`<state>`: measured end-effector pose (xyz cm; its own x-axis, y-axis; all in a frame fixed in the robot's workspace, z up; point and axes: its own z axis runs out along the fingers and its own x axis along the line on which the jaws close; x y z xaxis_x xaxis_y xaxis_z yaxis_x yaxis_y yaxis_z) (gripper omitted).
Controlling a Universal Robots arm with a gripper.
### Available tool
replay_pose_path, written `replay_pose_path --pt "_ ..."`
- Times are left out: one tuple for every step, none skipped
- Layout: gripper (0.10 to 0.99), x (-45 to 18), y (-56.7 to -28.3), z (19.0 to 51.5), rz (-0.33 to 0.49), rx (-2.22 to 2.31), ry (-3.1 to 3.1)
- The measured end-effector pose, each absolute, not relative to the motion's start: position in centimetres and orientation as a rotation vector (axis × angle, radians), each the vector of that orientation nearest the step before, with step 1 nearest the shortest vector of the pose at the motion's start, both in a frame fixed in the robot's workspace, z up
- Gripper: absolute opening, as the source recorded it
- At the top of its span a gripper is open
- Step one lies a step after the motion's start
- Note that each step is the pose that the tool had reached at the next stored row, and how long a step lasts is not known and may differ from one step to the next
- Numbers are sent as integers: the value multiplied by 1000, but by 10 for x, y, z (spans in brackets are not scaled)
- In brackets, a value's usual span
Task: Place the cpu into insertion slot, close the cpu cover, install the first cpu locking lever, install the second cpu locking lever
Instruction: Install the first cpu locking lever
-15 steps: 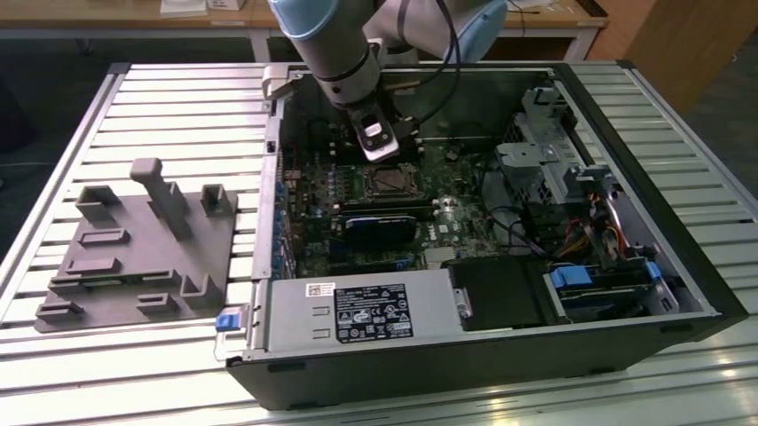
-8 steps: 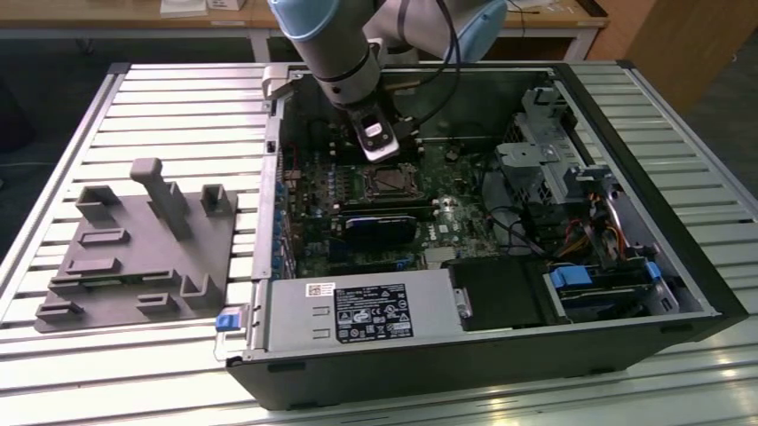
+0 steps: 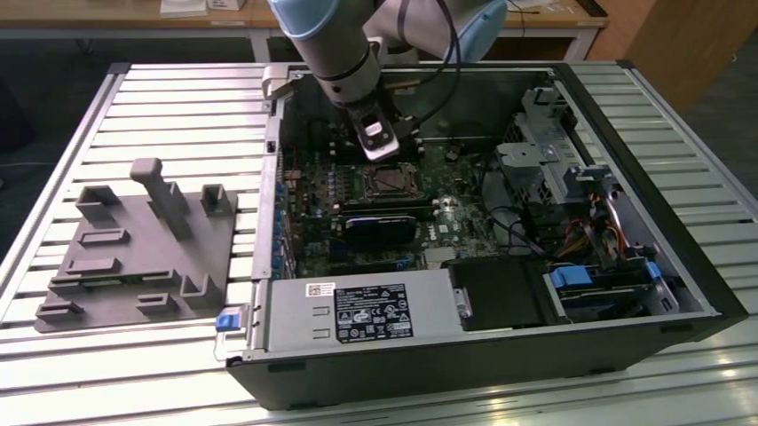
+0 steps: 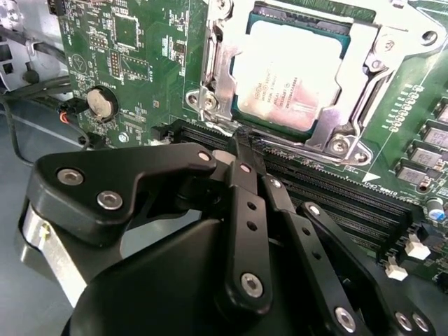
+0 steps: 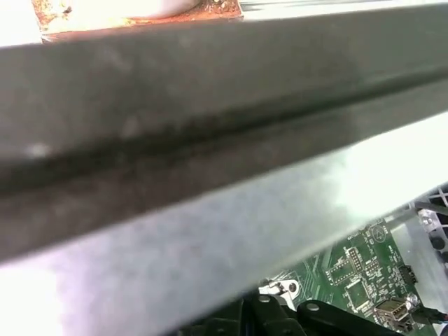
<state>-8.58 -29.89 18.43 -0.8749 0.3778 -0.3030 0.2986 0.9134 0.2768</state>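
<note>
Plainly shows the cpu [image 4: 290,73] seated in the insertion slot [image 4: 305,12], with the cpu cover [image 4: 360,77] lying flat around its silvery top, in the second wrist view. Finds the pincer [image 4: 243,136] just beside the cover's edge, over the long black memory slots [image 4: 329,196], fingers pressed together at the tips and gripping nothing. In the exterior view, places the pincer at twelve o'clock of the slot, inside the open computer case [image 3: 474,377]; sets a grey fixture [image 3: 130,248] at nine o'clock of the case, on the slatted desk [image 3: 154,106].
</note>
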Motion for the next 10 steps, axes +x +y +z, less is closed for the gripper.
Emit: replay_pose_path --pt "106 -86 -299 185 315 497 2721" --pt "106 -86 -299 185 315 497 2721" --pt "106 -86 -299 186 315 497 2721" --pt "106 -86 -299 187 315 497 2721" --pt "106 -86 -299 189 315 497 2721" --pt "106 -86 -299 191 315 497 2721" --pt "106 -86 -299 193 315 497 2721" --pt "106 -86 -299 196 315 497 2721" --pt "106 -86 -299 198 315 497 2721" --pt "106 -86 -299 201 315 497 2721"
